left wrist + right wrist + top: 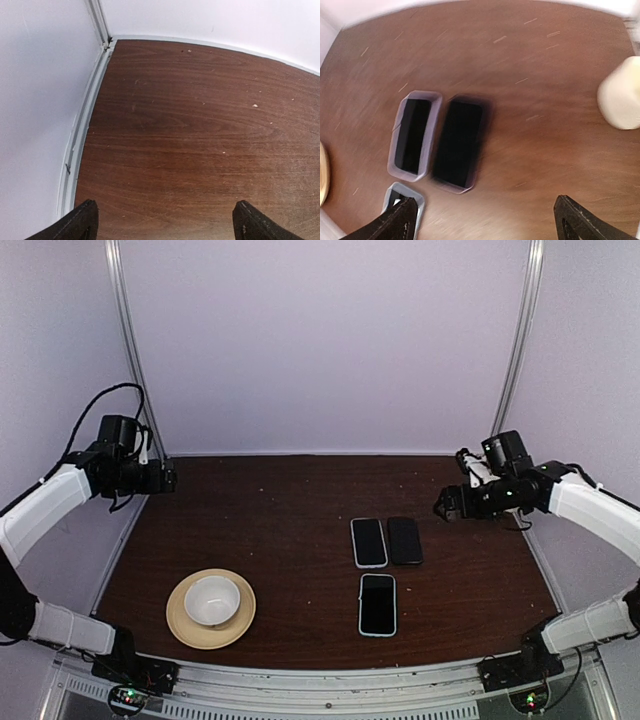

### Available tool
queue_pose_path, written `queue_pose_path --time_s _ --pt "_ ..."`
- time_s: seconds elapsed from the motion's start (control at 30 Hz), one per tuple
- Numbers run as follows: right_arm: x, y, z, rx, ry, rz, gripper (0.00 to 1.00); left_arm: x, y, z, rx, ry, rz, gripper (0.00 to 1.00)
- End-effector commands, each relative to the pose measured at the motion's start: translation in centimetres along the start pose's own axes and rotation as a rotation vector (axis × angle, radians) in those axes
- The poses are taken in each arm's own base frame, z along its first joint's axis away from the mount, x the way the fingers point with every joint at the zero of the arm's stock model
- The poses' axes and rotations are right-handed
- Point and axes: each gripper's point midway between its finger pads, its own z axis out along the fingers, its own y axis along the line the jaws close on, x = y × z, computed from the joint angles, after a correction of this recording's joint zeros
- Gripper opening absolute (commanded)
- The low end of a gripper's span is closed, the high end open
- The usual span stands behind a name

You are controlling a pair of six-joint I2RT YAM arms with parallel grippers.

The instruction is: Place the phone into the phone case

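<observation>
Right gripper (485,215) hangs spread wide and empty above the table (545,75); my left gripper (165,220) gapes too, off by the far-left corner. The phone (459,145) lies flat ahead of the right gripper, apart from it, a plain all-black slab just beside the light-edged phone case (415,135).

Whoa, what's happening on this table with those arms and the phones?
The robot is meant to fit the black phone into the phone case. Nothing is held now: phone and case lie side by side on the table, the phone not yet in. The right pincer hovers open near them; the left pincer hangs open by the far left corner. Nearby sit another phone and a bowl on a plate.
</observation>
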Motion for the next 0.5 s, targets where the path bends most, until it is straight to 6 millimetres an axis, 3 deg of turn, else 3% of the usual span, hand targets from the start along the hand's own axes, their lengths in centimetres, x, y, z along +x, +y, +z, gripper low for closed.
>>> queue_pose_path --time_s 0.0,0.13,0.27,0.47 --pt "-2.9 -8.2 -0.8 0.241 -0.246 0.040 0.99 0.6 3.2 1.1 -0.091 -0.011 0.023 0.98" --pt "-2.7 -11.2 -0.2 0.287 -0.305 0.077 0.99 2.0 4.4 2.7 -0.114 -0.021 0.040 0.98" --pt "-2.6 -11.9 1.2 0.298 -0.292 0.147 0.99 2.5 3.4 3.6 -0.048 -0.080 0.064 0.98" --pt "-1.8 -11.6 2.1 0.269 -0.298 0.127 0.99 2.8 3.4 3.5 -0.046 -0.100 0.065 0.98"
